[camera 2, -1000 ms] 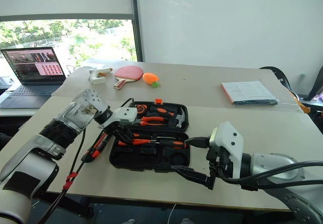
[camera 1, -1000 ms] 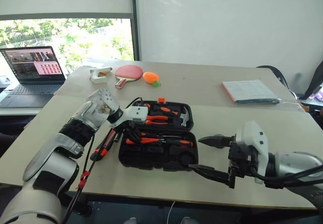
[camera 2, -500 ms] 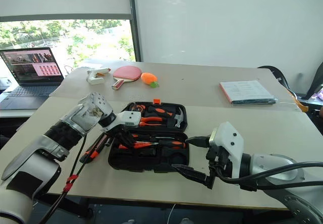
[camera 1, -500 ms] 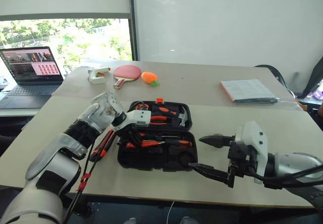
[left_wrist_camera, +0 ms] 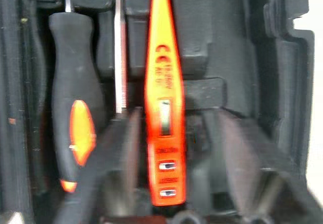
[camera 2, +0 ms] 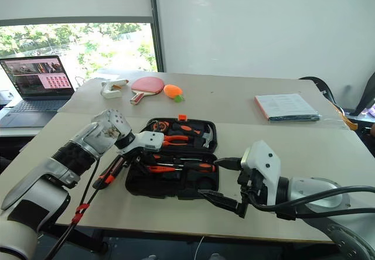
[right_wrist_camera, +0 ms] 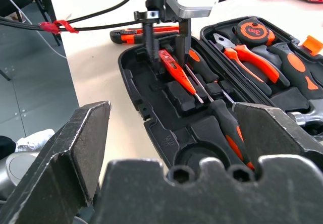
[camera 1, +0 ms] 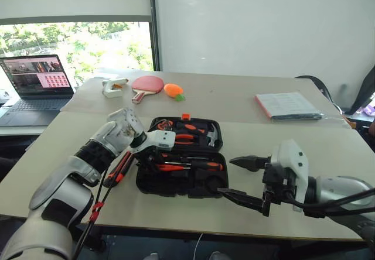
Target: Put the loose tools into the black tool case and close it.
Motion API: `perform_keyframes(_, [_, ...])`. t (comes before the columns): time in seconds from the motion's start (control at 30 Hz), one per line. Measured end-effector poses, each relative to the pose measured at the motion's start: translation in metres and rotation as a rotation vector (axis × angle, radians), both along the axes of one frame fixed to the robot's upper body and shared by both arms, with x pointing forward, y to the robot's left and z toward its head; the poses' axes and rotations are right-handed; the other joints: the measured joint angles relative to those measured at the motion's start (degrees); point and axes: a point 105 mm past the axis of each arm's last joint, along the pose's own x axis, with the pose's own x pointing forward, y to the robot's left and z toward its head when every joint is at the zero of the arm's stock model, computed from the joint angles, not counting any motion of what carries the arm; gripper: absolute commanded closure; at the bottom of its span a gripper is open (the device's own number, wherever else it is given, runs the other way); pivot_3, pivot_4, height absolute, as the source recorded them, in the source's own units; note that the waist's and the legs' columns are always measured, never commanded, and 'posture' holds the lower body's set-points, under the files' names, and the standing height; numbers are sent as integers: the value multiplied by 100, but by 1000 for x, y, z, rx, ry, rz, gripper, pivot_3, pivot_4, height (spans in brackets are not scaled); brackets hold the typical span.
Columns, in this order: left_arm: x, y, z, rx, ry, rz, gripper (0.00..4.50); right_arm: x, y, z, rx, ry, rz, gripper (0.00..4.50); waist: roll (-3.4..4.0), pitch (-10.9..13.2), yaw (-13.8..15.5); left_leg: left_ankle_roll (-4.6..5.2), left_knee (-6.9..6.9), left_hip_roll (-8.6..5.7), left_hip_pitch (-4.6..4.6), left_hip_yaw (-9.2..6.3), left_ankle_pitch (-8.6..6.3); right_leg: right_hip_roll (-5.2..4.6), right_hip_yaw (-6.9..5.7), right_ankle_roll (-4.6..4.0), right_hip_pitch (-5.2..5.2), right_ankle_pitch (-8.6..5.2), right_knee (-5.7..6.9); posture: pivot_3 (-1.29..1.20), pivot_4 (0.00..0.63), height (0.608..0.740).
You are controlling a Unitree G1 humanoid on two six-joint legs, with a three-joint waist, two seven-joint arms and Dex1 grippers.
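left hand (right_wrist_camera: 165, 42): fingers apart astride slim orange tool (left_wrist_camera: 162, 98) lying in open black tool case (camera 1: 176, 184) | right hand (camera 1: 241, 181): wide open, empty, beside case | utility knife (camera 1: 120, 169): on tabletop (camera 1: 263, 131)

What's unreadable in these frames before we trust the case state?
- Head views: the left arm covers the loose tools beside the black tool case; count unclear.
- Left wrist view: the left tool is blurred; contact with the slim orange tester unclear.
- Right wrist view: the right tool hides part of the round recess; contents unclear.
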Motion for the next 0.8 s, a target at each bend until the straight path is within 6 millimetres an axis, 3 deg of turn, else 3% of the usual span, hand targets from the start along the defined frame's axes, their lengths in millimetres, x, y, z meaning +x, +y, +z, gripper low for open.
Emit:
perform_keyframes(0.07, [0, 2, 1, -12, 12, 19, 53, 1, 0, 0, -1, 0, -1, 0, 0, 0, 4, 0, 3, 0, 1, 0, 1, 0, 0, 1, 2, 1, 1, 0, 150, 737])
perform_keyframes(0.23, [0, 7, 20, -76, 27, 76, 53, 2, 1, 0, 2, -5, 2, 0, 0, 0, 4, 1, 4, 2, -3, -2, 1, 1, 0, 2, -1, 1, -1, 0, 150, 737])
perform_keyframes(0.33, [2, 9, 37, -100, -13, 68, 806, 4, -1, 0, -1, -8, -5, 0, 0, 0, 4, 2, 1, 0, -3, -2, 0, 0, 0, 3, -2, 0, -2, 0, 150, 737])
perform_keyframes(0.4, [3, 8, 41, -105, -32, 52, 1549, 5, -1, -1, 0, -6, -7, 0, 0, 0, 9, 2, 1, -1, -3, -1, 0, -1, 0, 2, -1, 0, -3, 0, 150, 737])
perform_keyframes(0.67, [9, 3, 23, -92, -60, 22, 4350, 5, 0, 0, 4, -8, -3, 0, 0, 0, 9, 2, 1, 0, -3, -1, 0, 0, 0, 2, -1, 0, -3, 0, 150, 737])
perform_keyframes(0.8, [12, -2, 18, -89, -72, 16, 4467, 6, 0, 1, 6, -9, -2, 0, 0, 0, 9, 2, 2, -1, -3, -1, 0, 0, 0, 2, -1, 0, -3, 0, 150, 737])
